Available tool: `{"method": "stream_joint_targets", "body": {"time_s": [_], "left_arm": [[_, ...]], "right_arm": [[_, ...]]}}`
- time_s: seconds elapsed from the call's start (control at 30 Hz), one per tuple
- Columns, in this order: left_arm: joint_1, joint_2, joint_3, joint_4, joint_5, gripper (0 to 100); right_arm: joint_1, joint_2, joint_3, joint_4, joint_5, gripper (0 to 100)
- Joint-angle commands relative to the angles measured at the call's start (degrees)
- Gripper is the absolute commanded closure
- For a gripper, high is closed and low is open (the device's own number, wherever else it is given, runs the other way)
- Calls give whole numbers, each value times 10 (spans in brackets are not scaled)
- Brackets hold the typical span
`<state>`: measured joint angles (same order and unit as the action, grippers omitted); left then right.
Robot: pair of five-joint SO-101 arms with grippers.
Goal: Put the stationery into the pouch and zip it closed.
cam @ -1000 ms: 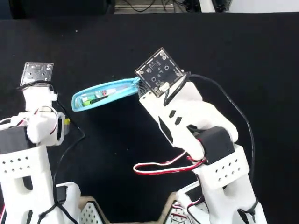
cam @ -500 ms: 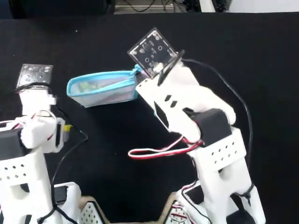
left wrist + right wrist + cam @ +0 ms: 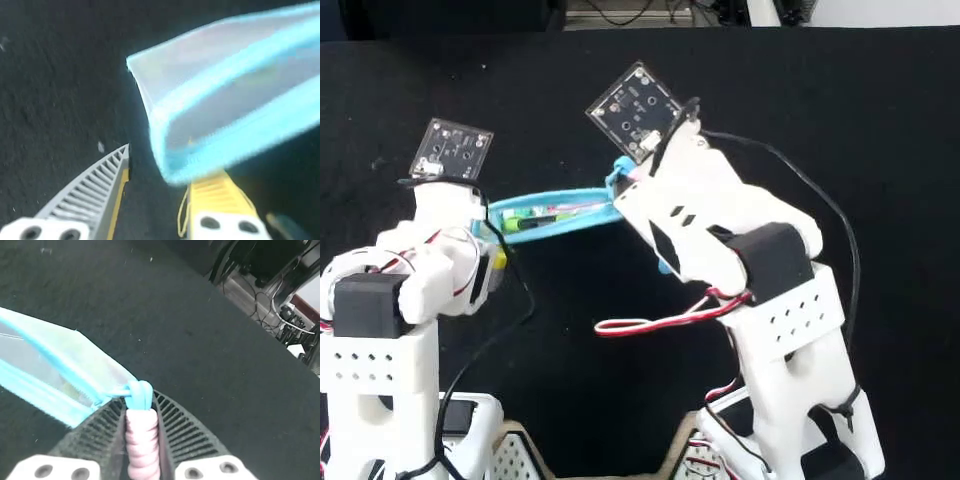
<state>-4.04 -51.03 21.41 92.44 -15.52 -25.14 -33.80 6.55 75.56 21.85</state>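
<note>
Left gripper (image 3: 167, 170): part open with nothing clamped; the pouch's free end sits just over its yellow finger, and the grey finger stands apart from the fabric.
Right gripper (image 3: 139, 402): closed tight on the pink pull loop (image 3: 141, 440) at the pouch's other end, carrying that end off the table.
Pouch (image 3: 555, 215): light-blue mesh pencil pouch, stretched nearly level between the two grippers and hanging from the loop.
Stationery (image 3: 545, 213): green and pink pieces lie inside the pouch, towards the left gripper's end.
Zip: looks unclosed along the pouch's upper edge, though the wrist view is blurred.
Handling: light, soft and floppy; the pouch will likely sag and twist unless both ends are held, and the contents may slide to the lower end.
Where to hold: probably the bound blue corner at the free end, so the zip can be pulled against it.
Table (image 3: 880, 120): black cloth under and beyond the pouch.
</note>
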Motion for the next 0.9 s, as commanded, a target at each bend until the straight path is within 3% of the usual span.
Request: {"method": "stream_joint_targets", "body": {"time_s": [0.0, 0.2, 0.47, 0.87], "left_arm": [[10, -7, -17, -49, 14, 820], [13, -7, 17, -127, 64, 820], [8, -7, 73, -168, 62, 820], [-87, -7, 70, -187, 62, 820]], "right_arm": [[-8, -34, -34, 9, -1, 988], [-90, -60, -34, 54, -1, 988], [-179, -64, -34, 55, -1, 988], [-275, -67, -38, 7, 47, 988]]}}
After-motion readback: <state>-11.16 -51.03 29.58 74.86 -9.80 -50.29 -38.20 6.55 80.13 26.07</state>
